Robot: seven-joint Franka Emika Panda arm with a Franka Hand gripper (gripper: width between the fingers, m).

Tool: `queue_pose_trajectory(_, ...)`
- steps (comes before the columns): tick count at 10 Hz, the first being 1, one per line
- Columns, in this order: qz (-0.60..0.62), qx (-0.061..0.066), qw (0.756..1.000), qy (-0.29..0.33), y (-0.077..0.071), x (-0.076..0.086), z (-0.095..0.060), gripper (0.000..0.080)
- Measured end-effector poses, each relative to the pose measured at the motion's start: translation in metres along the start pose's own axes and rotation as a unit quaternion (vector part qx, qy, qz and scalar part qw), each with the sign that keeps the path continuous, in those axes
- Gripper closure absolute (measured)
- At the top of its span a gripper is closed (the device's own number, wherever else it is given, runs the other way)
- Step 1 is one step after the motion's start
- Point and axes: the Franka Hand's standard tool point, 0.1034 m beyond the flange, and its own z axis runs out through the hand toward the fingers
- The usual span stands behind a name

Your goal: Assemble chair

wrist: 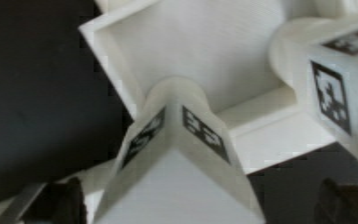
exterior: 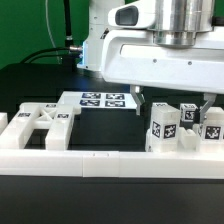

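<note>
Wall (exterior: 90,165) runs closest in front; behind it, at the exterior view's right, chair parts (exterior: 165,125) stand on the tabletop (exterior: 105,130). My gripper (exterior: 172,104) hangs released, astride a tagged bar (wrist: 176,150) without touching it. I judge it best to travel straight vertically, nudging no neighbour

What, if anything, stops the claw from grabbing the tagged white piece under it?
Probably nothing, so likely yes: the gripper hangs open above the tagged white piece, a finger each side. A neighbouring block stands close, though.
</note>
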Motion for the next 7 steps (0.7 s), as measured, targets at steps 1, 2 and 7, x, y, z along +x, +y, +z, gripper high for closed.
queue_pose_trajectory(1, -0.030, -0.001, 1.000, 0.000, 0.001, 0.000, 0.001, 0.0150)
queue_pose_trajectory(2, -0.060, -0.002, 0.998, -0.001, 0.002, 0.000, 0.001, 0.0150)
queue_pose_trajectory(7, -0.215, -0.011, 0.976, -0.001, 0.014, 0.006, 0.001, 0.0150)
